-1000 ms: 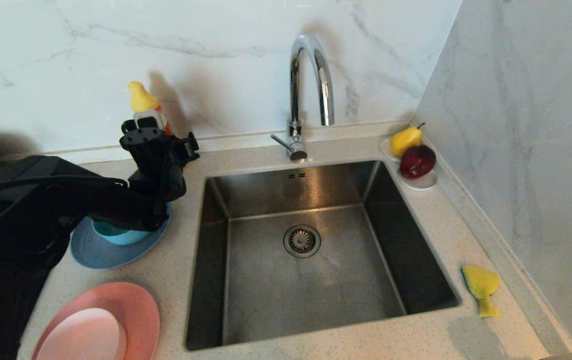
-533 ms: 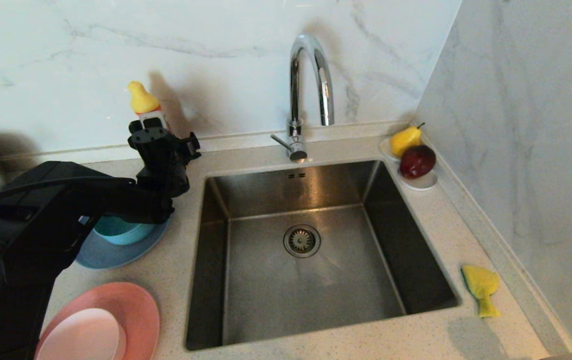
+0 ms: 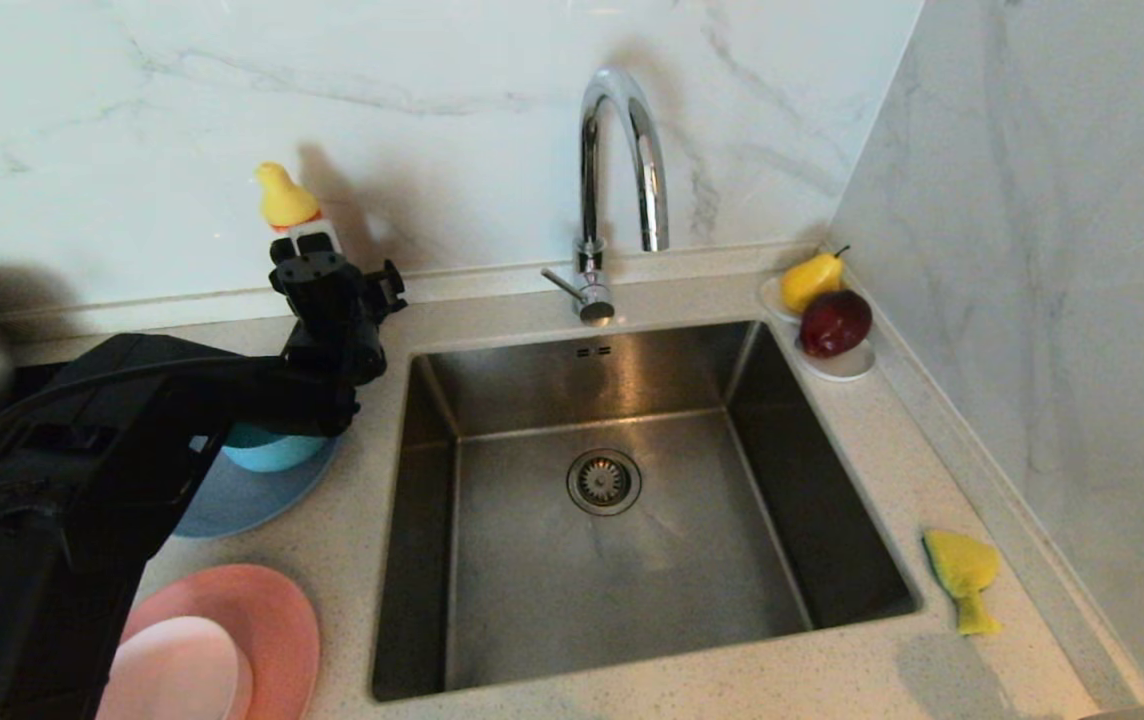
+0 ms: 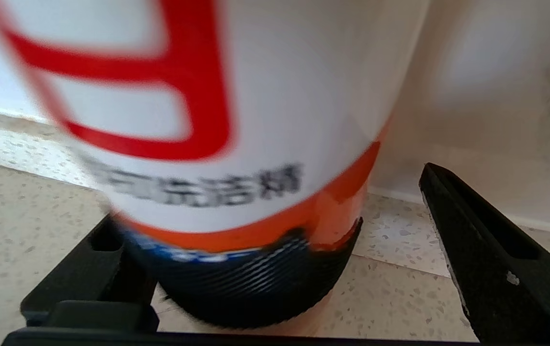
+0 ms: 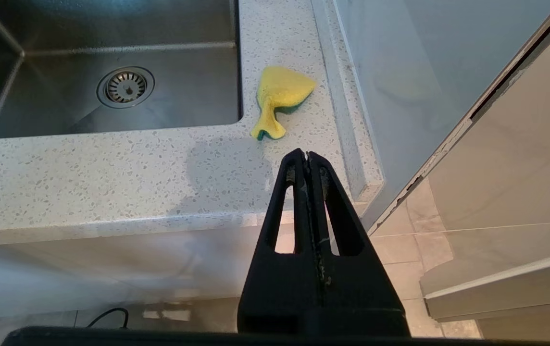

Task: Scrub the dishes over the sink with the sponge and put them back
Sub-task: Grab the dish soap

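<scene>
**Left tool spread wide at detergent bottle; sponge untouched**

Left tool (image 4: 275,288) stands fully spread around the detergent bottle (image 4: 236,144), gripping nothing. Right tool (image 5: 307,156) is closed, empty, parked off the counter (image 5: 111,182). Sponge (image 3: 962,580) lies at four o'clock of the sink (image 3: 612,560): likely light, soft, compressible; best pinched across its broad end.

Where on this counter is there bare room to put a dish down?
Free: the front strip between the sink and counter edge, left of the sponge. Crowded: left of the sink, with pink plates, blue plate, bowl and left gripper.
</scene>
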Robot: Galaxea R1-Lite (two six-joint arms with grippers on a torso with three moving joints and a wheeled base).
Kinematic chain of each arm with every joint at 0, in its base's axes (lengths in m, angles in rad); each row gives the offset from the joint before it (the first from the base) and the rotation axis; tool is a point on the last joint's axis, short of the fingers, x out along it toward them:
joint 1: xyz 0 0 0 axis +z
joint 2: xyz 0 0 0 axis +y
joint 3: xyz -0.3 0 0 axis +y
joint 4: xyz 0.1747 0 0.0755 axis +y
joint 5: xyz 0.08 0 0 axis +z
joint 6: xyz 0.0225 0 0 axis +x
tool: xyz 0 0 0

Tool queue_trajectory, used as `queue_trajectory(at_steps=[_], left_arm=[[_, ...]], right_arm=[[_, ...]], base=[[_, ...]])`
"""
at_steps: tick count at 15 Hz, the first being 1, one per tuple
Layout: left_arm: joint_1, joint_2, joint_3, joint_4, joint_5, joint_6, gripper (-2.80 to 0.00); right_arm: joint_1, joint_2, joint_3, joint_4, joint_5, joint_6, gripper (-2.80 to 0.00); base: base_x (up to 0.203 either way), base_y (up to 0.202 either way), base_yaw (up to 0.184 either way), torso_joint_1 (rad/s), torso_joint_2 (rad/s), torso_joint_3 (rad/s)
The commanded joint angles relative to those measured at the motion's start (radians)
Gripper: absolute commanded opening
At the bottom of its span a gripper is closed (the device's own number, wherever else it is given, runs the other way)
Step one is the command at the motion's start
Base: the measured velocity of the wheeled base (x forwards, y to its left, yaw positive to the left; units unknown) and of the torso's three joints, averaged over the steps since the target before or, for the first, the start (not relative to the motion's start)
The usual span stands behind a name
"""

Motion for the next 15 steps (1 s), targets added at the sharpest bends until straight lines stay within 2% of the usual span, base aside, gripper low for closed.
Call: queue_trajectory(at_steps=[1, 10, 15], left_arm=[[-0.001, 0.017, -0.021, 0.002, 0.003, 0.001, 0.0], [0.001, 0.009, -0.096, 0.074, 0.002, 0.001, 0.0], [0.001, 0.01, -0.099, 0.078, -0.004, 0.001, 0.0]], right_arm=[[0.0, 0.001, 0.0, 0.0, 0.0, 0.0, -2.8], [0.0, 0.001, 0.0, 0.0, -0.002, 0.0, -2.8], [0.0, 0.001, 0.0, 0.0, 0.0, 0.0, -2.8]], base=[[0.0, 0.0, 0.0, 0.0, 0.0, 0.0], [0.0, 0.0, 0.0, 0.0, 0.0, 0.0], [0.0, 0.0, 0.0, 0.0, 0.0, 0.0]])
